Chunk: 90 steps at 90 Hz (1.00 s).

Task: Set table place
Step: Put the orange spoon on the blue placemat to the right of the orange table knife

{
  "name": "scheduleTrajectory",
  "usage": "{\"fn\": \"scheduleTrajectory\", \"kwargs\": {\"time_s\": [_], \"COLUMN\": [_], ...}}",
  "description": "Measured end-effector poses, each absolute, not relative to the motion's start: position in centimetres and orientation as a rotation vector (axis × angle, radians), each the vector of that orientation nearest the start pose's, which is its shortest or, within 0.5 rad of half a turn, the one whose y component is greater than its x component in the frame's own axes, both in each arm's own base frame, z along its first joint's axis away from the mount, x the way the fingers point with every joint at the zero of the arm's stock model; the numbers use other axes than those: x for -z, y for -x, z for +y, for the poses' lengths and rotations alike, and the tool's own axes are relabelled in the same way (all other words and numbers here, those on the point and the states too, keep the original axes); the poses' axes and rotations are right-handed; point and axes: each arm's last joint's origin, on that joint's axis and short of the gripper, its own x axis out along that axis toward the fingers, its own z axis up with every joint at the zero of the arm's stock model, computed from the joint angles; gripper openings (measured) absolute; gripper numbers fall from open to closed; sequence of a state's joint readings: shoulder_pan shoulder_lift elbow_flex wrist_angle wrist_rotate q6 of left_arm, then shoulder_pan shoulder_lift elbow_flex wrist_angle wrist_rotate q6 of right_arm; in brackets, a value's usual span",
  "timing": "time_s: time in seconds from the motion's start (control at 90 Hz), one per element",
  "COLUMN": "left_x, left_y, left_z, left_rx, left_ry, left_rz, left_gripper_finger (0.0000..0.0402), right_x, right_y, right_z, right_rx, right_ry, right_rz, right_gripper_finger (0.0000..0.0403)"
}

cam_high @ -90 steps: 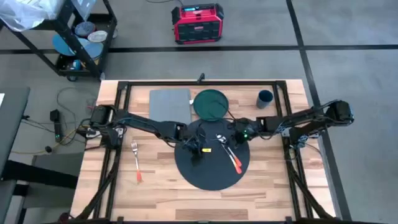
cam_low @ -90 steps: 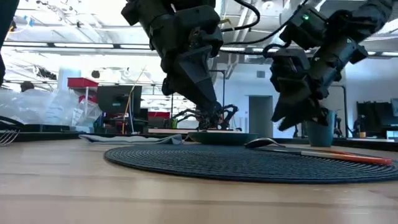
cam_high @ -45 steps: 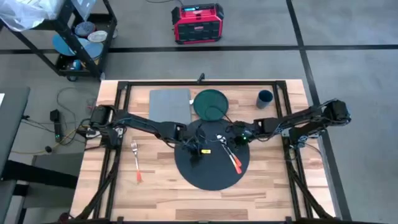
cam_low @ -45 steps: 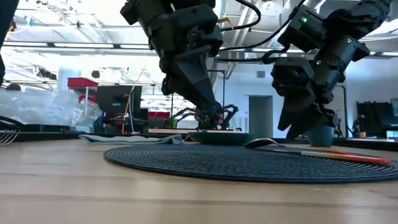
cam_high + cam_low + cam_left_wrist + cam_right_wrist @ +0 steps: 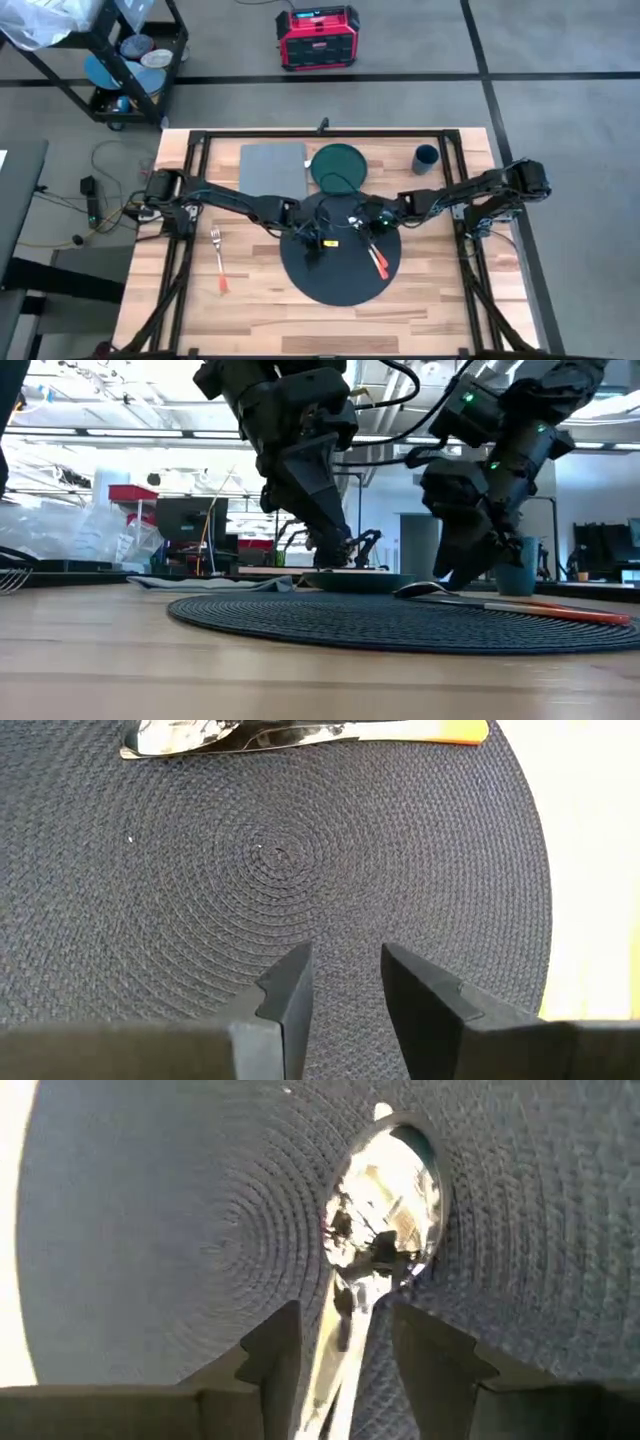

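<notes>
Two arms: both reach over the centre of the scene, one from each side.
Surface (image 5: 250, 300): light-wood planks on a black frame; carries every item below.
Placemat (image 5: 335, 280): large round charcoal disc, front of centre; the task's own thing, lying flat.
Napkin (image 5: 272, 167): grey rectangle behind the placemat, just beside the plate.
Plate (image 5: 338, 166): dark green, round, at the placemat's far edge, not yet on it.
Cup (image 5: 426, 158): dark blue, far right, well apart from the placemat.
Fork (image 5: 219, 258): lies on bare wood left of the placemat.
Spoon (image 5: 385, 1180): orange-handled, lying on the placemat's right half.
Left tool (image 5: 345, 982): fingers apart by a narrow gap, empty, hovering over the placemat's weave.
Right tool (image 5: 340, 1350): fingers apart, straddling the spoon's neck, not closed on it.
Step in hand: judged to be grasping the spoon; centre the fingers on the neck, lower until they flank it, close gently so it does not skid on the weave.
Change from earlier frame: right tool has moved leftward and lower toward the spoon; left tool and all items are unchanged.
</notes>
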<state>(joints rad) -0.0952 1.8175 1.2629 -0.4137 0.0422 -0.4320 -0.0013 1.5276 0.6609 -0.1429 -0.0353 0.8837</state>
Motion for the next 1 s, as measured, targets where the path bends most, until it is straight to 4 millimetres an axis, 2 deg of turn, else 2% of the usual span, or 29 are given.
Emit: {"fn": "scheduleTrajectory", "kwargs": {"time_s": [0.133, 0.222, 0.3, 0.389, 0.433, 0.722, 1.0], "left_x": [-20.1, -20.1, -20.0, -20.0, -20.0, -20.0, -20.1], "left_y": [-37.6, -37.5, -37.5, -37.5, -37.5, -37.5, -37.5], "left_z": [-3.8, -4.1, -4.3, -4.4, -4.4, -4.4, -4.4], "left_rx": [-0.084, -0.081, -0.076, -0.071, -0.07, -0.069, -0.069], "left_ry": [0.368, 0.363, 0.358, 0.355, 0.355, 0.351, 0.351], "left_rz": [0.99, 1.004, 1.008, 1.007, 1.007, 1.007, 1.003], "left_gripper_finger": [0.0105, 0.0105, 0.0105, 0.0105, 0.0105, 0.0105, 0.0105], "right_x": [-13.3, -13.2, -13.2, -13.5, -13.8, -16.1, -17.3], "right_y": [-27.0, -27.3, -27.3, -27.2, -27.1, -26.4, -23.5], "right_z": [0.1, 0.0, 0.0, 0.1, 0.1, 0.0, -0.1], "right_rx": [0.431, 0.44, 0.446, 0.431, 0.424, 0.412, 0.482], "right_ry": [-0.816, -0.812, -0.806, -0.787, -0.779, -0.791, -0.743], "right_rz": [0.985, 0.996, 0.992, 0.985, 0.982, 0.91, 1.051], "right_gripper_finger": [0.0138, 0.0121, 0.0086, 0.0025, 0.0012, 0.0, 0.0]}}
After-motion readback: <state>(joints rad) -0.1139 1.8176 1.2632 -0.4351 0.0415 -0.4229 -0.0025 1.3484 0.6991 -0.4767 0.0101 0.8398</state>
